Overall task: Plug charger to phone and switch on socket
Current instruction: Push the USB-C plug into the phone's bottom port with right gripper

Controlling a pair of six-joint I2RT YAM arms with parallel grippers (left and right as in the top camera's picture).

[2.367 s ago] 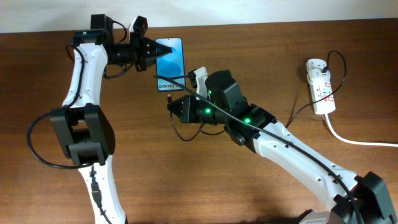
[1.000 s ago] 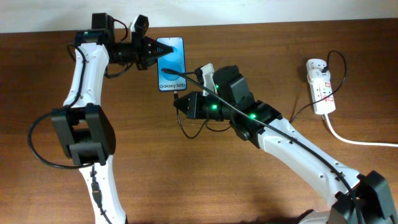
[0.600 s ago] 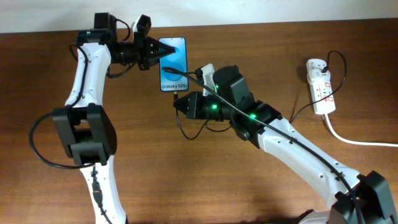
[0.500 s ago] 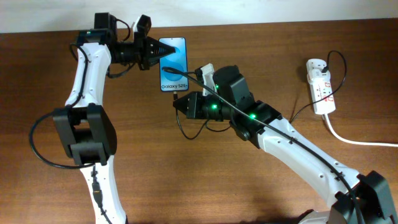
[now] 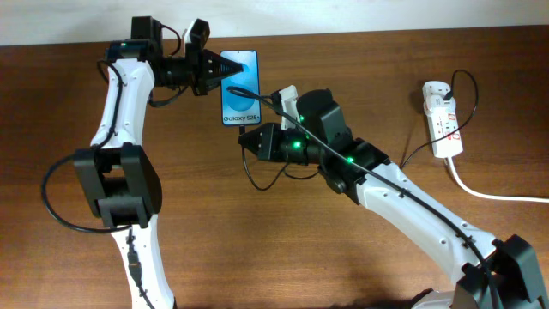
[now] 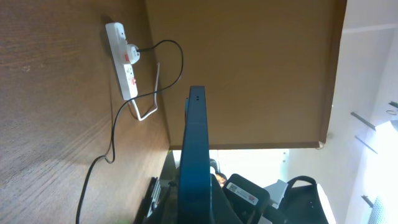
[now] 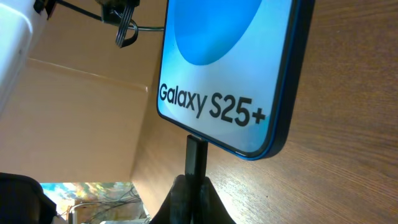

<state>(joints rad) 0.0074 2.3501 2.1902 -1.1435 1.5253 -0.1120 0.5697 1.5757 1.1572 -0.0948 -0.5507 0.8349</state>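
Phone (image 5: pixel 239 87) is held toward the far side of the table (image 5: pixel 283 257), left of centre, with its blue screen facing up and "Galaxy S25+" in black along its near end. The left gripper (image 5: pixel 216 75) reaches in from the left and is clamped on the phone's left long edge. Its wrist view shows the phone edge-on, running straight out from between the fingers. The phone is held well above the wood.

Just near of the phone's short end, the right gripper (image 5: pixel 247 139) is pinched closed on the charger (image 7: pixel 197 152), whose small black plug stands up out of the closed fingers (image 7: pixel 180 199). The plug tip touches the middle of the phone's near edge, directly below the black lettering. The pictures do not show whether it is seated in the port or only pressed against it. A thin black loop of cable hangs on the near side of this gripper.

Well apart, at the far right of the table, lies the socket (image 5: pixel 442 118), a white strip with small red switches. A plug sits in its far end with a thin black cable leading from it. A thick white cord (image 5: pixel 489 193) trails off to the right.
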